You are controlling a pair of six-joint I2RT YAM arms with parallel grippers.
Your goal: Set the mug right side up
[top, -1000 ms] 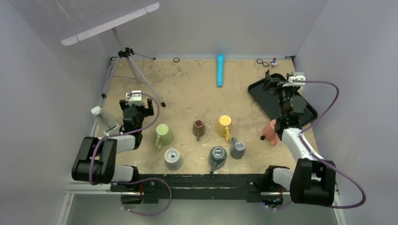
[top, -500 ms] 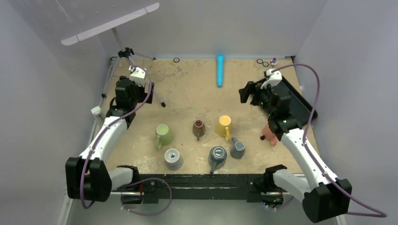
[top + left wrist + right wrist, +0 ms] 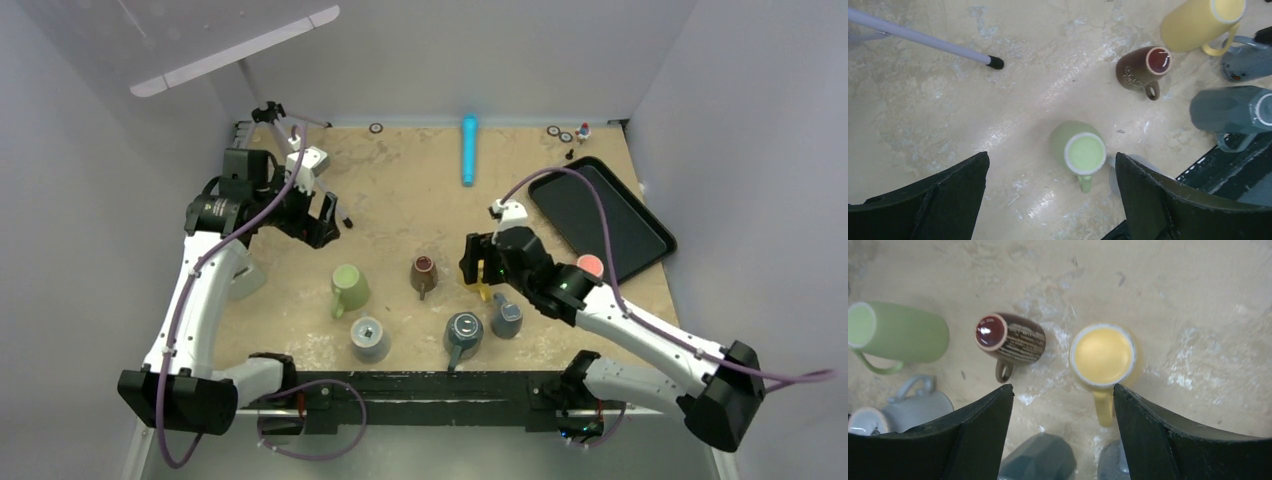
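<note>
Several mugs stand in the middle of the table: green (image 3: 349, 290), brown (image 3: 423, 272), light grey (image 3: 369, 340), dark teal (image 3: 463, 333), blue-grey (image 3: 506, 318). The yellow mug (image 3: 1103, 355) shows a flat disc with a pale ring on top, and so does the green mug (image 3: 1083, 150). My right gripper (image 3: 476, 264) hovers open over the yellow mug, which lies just beyond its fingertips in the right wrist view (image 3: 1062, 387). My left gripper (image 3: 324, 220) is open and high, behind the green mug; in the left wrist view (image 3: 1052, 157) that mug sits between its fingers, far below.
A black tray (image 3: 600, 215) lies at the back right, with a pink mug (image 3: 590, 265) by its near edge. A tripod (image 3: 268, 112) stands at the back left, one leg (image 3: 923, 37) near my left gripper. A blue cylinder (image 3: 468, 150) lies at the back.
Both grippers turned inward. My left gripper rose and turned toward the green mug. My right gripper moved from the tray to above the yellow mug.
</note>
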